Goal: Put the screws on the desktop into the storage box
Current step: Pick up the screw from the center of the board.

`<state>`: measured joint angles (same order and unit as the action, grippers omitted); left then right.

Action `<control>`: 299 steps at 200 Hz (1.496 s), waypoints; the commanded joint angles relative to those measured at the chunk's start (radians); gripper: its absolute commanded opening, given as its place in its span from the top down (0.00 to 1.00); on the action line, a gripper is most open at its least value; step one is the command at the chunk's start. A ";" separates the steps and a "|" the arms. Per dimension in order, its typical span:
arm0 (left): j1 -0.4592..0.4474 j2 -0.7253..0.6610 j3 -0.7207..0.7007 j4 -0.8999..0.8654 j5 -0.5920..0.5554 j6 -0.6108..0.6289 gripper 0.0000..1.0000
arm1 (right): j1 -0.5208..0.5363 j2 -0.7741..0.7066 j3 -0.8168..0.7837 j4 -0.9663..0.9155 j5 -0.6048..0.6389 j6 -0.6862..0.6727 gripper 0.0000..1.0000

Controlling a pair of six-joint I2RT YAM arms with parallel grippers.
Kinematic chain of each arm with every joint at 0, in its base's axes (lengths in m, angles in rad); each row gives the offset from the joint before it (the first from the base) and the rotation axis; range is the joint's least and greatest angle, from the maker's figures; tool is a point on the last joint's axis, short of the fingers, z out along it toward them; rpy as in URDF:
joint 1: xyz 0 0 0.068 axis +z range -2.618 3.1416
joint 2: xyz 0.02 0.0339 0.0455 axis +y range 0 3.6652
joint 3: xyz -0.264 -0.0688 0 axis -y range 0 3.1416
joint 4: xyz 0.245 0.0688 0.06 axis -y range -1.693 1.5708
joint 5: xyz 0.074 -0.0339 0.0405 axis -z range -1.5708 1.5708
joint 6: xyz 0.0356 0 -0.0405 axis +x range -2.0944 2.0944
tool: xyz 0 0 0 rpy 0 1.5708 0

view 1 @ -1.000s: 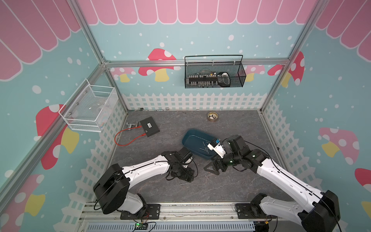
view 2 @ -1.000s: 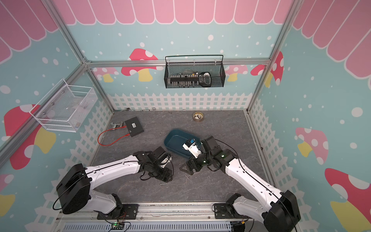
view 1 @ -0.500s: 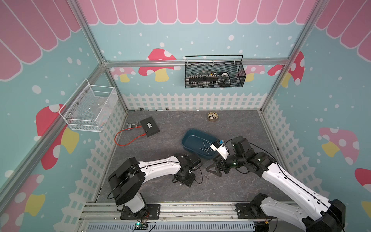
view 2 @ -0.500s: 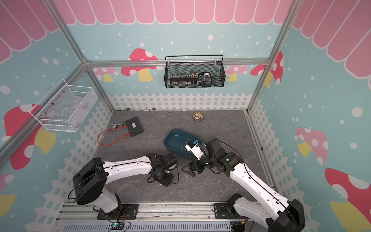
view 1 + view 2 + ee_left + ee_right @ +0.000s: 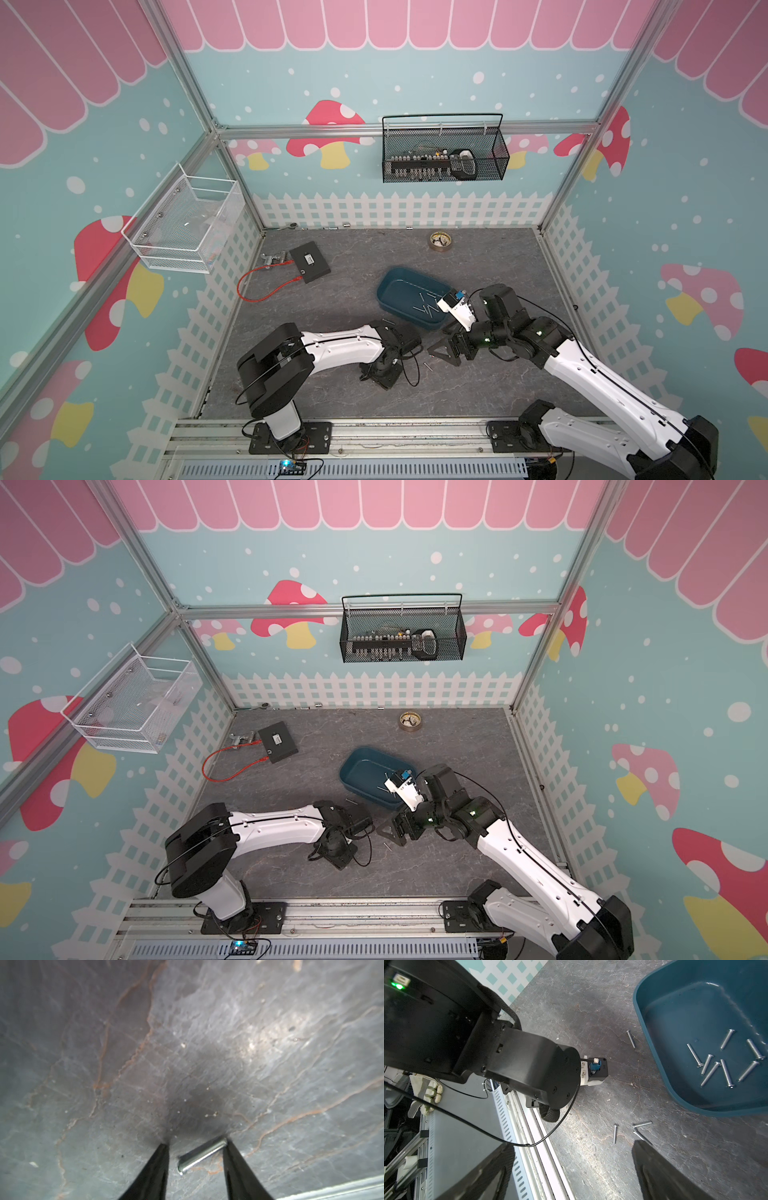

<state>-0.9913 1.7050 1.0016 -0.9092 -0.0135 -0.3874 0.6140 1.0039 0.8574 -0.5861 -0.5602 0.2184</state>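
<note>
Screws (image 5: 726,1073) — seven seen in storage box (image 5: 654,1049), five on desktop (image 5: 591,1012)

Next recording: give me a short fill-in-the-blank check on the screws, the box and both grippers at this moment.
1. In the left wrist view a screw lies flat on the desktop, ____ the left gripper's two fingers.
2. The right gripper stands ____ and holds nothing.
3. The storage box already holds several ____.
Missing words: between; open; screws.
</note>
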 commanded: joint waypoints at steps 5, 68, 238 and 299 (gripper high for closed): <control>-0.009 0.025 0.017 -0.014 -0.040 0.006 0.59 | -0.008 -0.010 -0.014 -0.013 0.006 0.002 0.05; -0.010 0.043 0.016 -0.011 -0.044 0.005 0.75 | -0.007 -0.013 -0.018 -0.013 0.014 0.004 0.06; 0.086 -0.078 0.035 0.033 0.112 0.022 1.00 | -0.008 -0.028 0.000 -0.035 0.028 -0.019 0.07; 0.212 -0.140 0.063 0.100 0.211 0.037 1.00 | -0.014 -0.070 0.025 -0.019 0.098 -0.024 0.08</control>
<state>-0.8146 1.5864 1.0290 -0.8585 0.1341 -0.3756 0.6075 0.9710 0.8513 -0.6147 -0.5125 0.2096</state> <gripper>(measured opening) 0.052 0.922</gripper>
